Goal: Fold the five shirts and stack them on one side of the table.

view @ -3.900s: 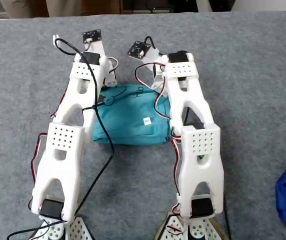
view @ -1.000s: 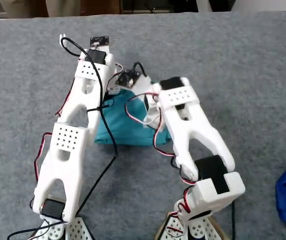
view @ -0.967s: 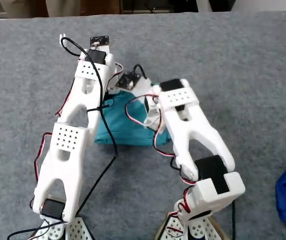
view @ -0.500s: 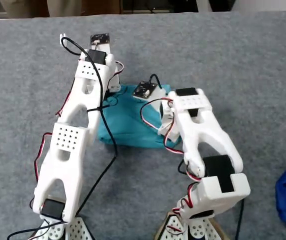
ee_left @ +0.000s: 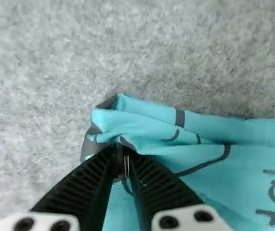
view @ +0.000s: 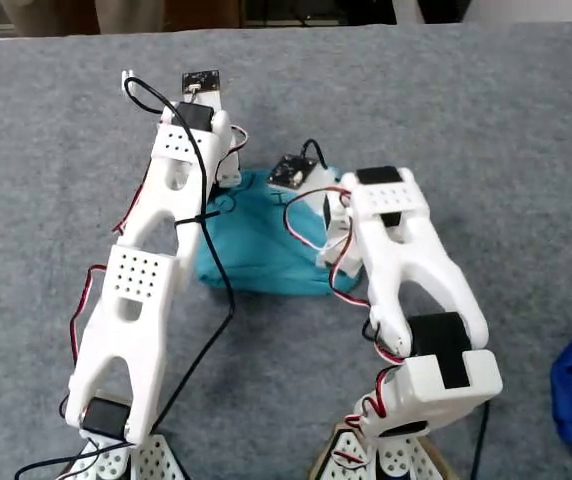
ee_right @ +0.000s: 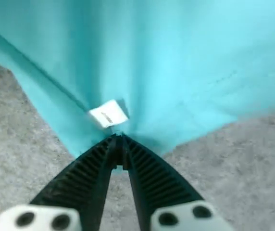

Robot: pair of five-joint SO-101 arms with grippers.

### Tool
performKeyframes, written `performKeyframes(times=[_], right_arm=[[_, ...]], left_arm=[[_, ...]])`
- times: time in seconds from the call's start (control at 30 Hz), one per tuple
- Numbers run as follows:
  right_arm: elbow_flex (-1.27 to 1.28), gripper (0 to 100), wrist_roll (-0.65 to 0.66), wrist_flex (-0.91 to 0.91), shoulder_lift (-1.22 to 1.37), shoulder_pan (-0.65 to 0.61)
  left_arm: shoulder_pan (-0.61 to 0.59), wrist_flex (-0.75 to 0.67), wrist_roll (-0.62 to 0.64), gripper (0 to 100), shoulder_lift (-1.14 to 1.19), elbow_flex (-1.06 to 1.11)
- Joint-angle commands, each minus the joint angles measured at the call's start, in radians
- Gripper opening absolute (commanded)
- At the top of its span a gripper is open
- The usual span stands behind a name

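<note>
While both arms pinch the same garment, the teal shirt (view: 256, 240) lies partly folded near the middle of the grey table (view: 486, 120), between them. At the left, the left gripper (ee_left: 120, 153) is closed on the shirt's far corner. The cloth bunches in ridges at the jaws, which suggests the corner is held as an anchor so the fabric cannot slide. Further right, the right gripper (ee_right: 117, 139) is clamped on a doubled edge just beside a white label (ee_right: 107, 115), probably to carry that edge over for the next fold. At the far right edge, a blue garment (view: 571, 385) lies well apart, apparently not yet folded.
</note>
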Motion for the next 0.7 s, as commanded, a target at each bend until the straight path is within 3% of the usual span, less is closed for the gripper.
performKeyframes(times=[0.0,0.13,0.3,0.47,0.67], right_arm=[[-0.116,0.5,0.008,0.058,-0.051,-0.016],[-0.193,0.5,0.008,0.112,-0.053,-0.015],[-0.294,0.5,0.008,0.127,-0.053,-0.015],[-0.423,0.5,0.006,0.127,-0.018,-0.015],[-0.630,0.5,0.000,0.143,0.189,-0.016]], left_arm=[[0.006,0.058,-0.031,7,-0.082,-0.114],[0.008,0.100,-0.044,12,-0.088,-0.186],[-0.002,0.103,-0.044,5,-0.137,-0.189],[0.009,0.103,-0.044,2,-0.344,0.032],[0.037,0.101,-0.044,2,-0.702,0.494]])
